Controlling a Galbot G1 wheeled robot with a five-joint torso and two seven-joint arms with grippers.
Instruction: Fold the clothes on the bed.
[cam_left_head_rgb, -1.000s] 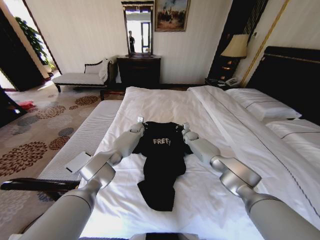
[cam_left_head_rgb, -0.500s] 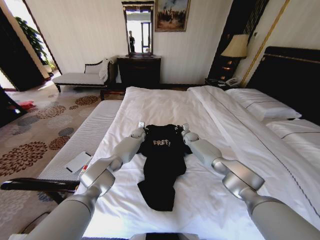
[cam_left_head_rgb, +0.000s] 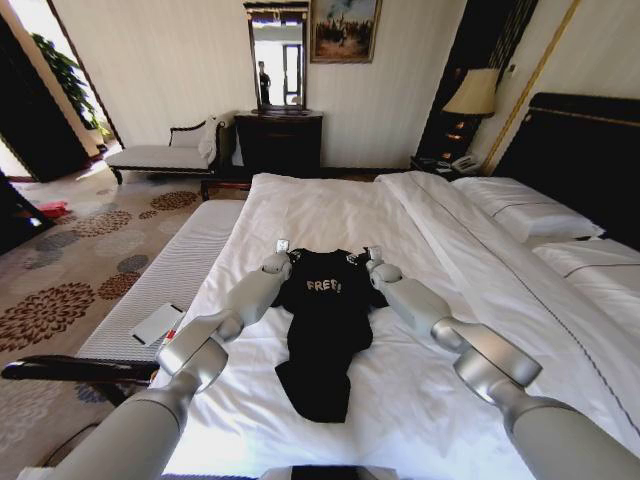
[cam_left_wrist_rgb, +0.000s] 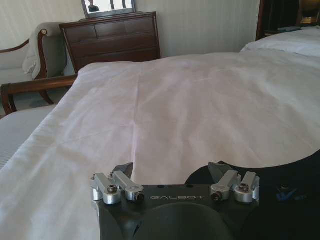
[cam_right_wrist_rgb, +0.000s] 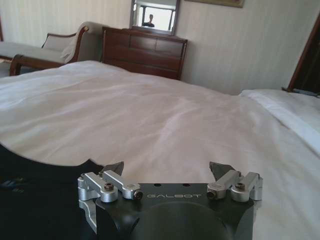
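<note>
Both hands spread open: left hand (cam_left_head_rgb: 281, 246), right hand (cam_left_head_rgb: 374, 253) flank T-shirt (cam_left_head_rgb: 322, 325) collar, frame centre, on bed (cam_left_head_rgb: 330, 205). Risk: pinching sheet along with soft fabric.

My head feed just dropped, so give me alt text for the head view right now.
A black T-shirt with white lettering lies on the white bed, sleeves spread out. The left pincer and right pincer flank its collar end. Behind stand a dark dresser, a chaise and a lamp.
</note>
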